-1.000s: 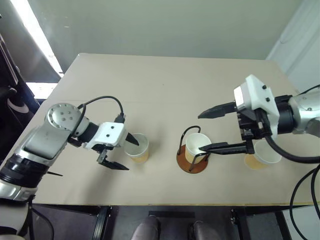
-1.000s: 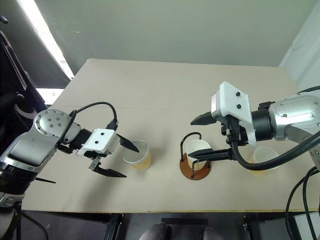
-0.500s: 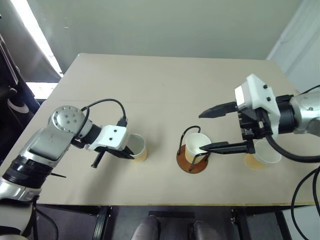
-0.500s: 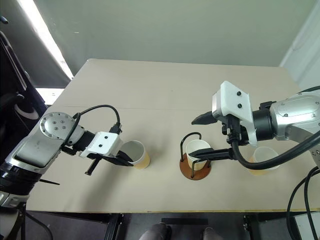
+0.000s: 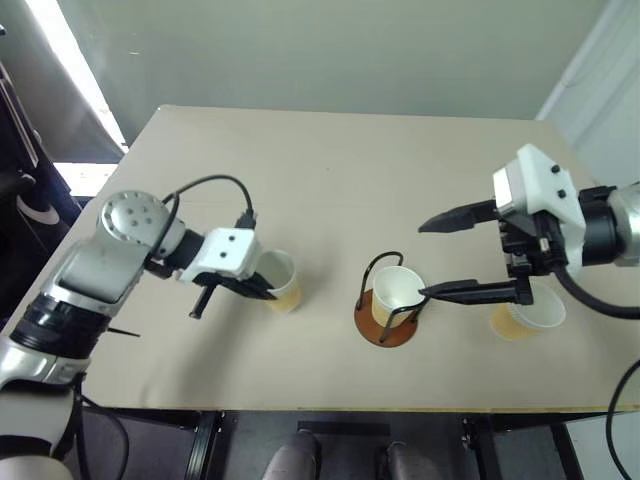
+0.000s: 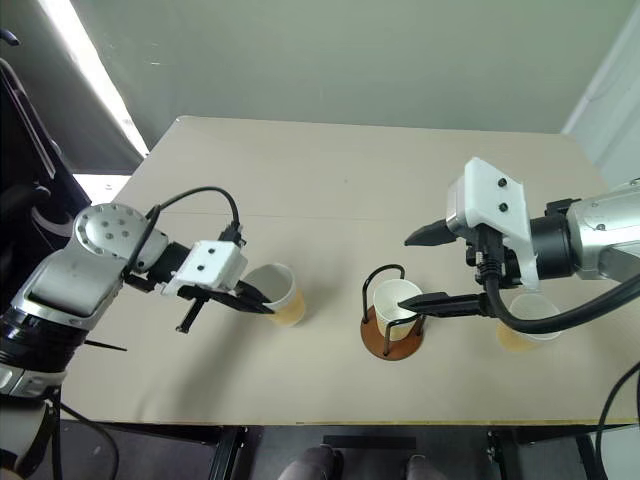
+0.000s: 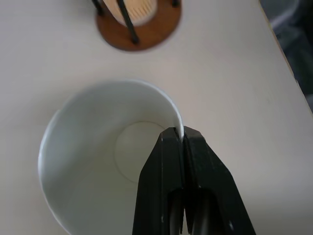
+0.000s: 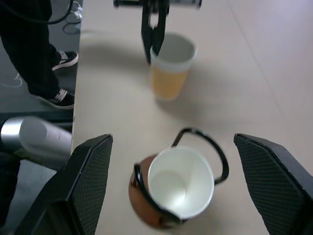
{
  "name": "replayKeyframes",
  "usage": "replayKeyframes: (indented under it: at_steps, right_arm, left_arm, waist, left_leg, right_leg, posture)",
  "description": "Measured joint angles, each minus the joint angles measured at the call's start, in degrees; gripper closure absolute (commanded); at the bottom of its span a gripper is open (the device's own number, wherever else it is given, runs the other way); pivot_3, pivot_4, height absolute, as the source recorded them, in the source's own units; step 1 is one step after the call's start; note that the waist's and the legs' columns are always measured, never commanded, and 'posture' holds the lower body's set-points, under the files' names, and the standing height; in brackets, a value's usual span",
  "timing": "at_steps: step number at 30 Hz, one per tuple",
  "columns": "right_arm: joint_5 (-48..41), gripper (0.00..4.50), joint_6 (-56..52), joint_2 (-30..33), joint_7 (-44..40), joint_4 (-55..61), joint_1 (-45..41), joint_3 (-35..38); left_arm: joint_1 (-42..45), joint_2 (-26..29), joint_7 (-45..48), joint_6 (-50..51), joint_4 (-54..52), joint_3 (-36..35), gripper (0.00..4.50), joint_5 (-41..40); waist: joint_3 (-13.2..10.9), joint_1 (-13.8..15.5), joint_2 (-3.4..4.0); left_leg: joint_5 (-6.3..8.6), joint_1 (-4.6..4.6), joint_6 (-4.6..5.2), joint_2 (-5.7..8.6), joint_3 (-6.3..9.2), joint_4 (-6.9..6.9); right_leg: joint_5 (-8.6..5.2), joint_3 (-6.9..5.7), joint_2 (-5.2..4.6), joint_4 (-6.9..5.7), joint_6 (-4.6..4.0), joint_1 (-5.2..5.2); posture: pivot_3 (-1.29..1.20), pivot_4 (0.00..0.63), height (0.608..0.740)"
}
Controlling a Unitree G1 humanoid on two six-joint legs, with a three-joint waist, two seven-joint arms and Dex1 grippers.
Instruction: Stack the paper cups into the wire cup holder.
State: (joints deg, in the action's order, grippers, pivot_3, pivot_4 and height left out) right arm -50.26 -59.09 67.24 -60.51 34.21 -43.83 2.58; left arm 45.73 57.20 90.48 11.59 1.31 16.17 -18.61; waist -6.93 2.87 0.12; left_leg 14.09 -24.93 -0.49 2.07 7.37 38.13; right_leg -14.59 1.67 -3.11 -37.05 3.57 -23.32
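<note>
left gripper (image 7: 182, 142) pinches the rim of a paper cup (image 5: 279, 281); right gripper (image 5: 455, 252) spread; thin wall, probably light and crushable, so grip gently.

Your right gripper (image 8: 173, 188) hung wide open above the wire cup holder (image 8: 146, 193) with one paper cup (image 8: 180, 185) inside. Beyond, the left gripper (image 8: 154, 46) pinched another cup's (image 8: 171, 68) rim. A person's shoes (image 8: 58, 78) stood beside the table (image 8: 254, 83).

The far half of the bench (image 5: 330, 160) is left bare. Near the front edge, passage is blocked by the wire cup holder (image 5: 386, 318) holding one cup (image 5: 396, 291), with the right claw (image 5: 440, 255) spread wide above it.
</note>
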Motion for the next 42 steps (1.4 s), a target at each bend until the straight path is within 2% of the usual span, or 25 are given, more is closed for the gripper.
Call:
replayKeyframes:
  at_steps: [8, 18, 30, 42]
  right_arm:
    - [2.3, 0.43, 2.7, 3.6, -2.3, -2.0, 7.2, 1.8]
    - [4.4, 0.43, 4.9, 6.1, -3.2, -3.9, 14.2, 7.2]
    - [2.7, 0.43, -0.2, 7.6, -1.6, 0.3, 25.3, 21.2]
    - [-0.5, 0.43, -3.2, 6.9, 2.1, 3.3, 28.5, 25.8]
  left_arm:
    - [10.1, -3.2, 0.1, 12.9, -3.0, -3.0, 4.48, -13.1]
    - [19.0, -6.6, 0.1, 15.7, -1.4, -0.9, 4.48, -20.0]
    - [25.1, -10.3, 0.1, 8.0, 2.9, 11.4, 4.48, -22.1]
    - [30.1, -18.0, 0.1, -5.6, 15.2, 22.5, 4.48, -16.2]
  waist:
    - [0.0, 0.0, 0.00]
    - [0.0, 0.1, 0.00]
    - [0.0, 0.4, 0.00]
    - [0.0, 0.6, 0.00]
  left_leg:
    - [-0.01, -0.02, 0.01, -0.02, -0.03, 0.00]
    - [-0.03, -0.02, 0.05, -0.04, -0.06, 0.02]
    - [-0.03, -0.04, 0.06, -0.04, -0.07, 0.04]
    - [-0.04, -0.08, 0.10, -0.04, -0.11, 0.13]
  right_leg:
    - [0.05, 0.01, -0.01, 0.01, 0.09, 0.03]
    - [0.08, 0.02, 0.00, 0.03, 0.15, 0.06]
    - [0.11, 0.02, 0.00, 0.06, 0.20, 0.08]
    - [0.14, 0.03, 0.01, 0.04, 0.27, 0.09]
  posture:
    - [0.00, 0.150, 0.740]
    - [0.00, 0.150, 0.740]
    - [0.00, 0.150, 0.740]
    - [0.00, 0.150, 0.740]
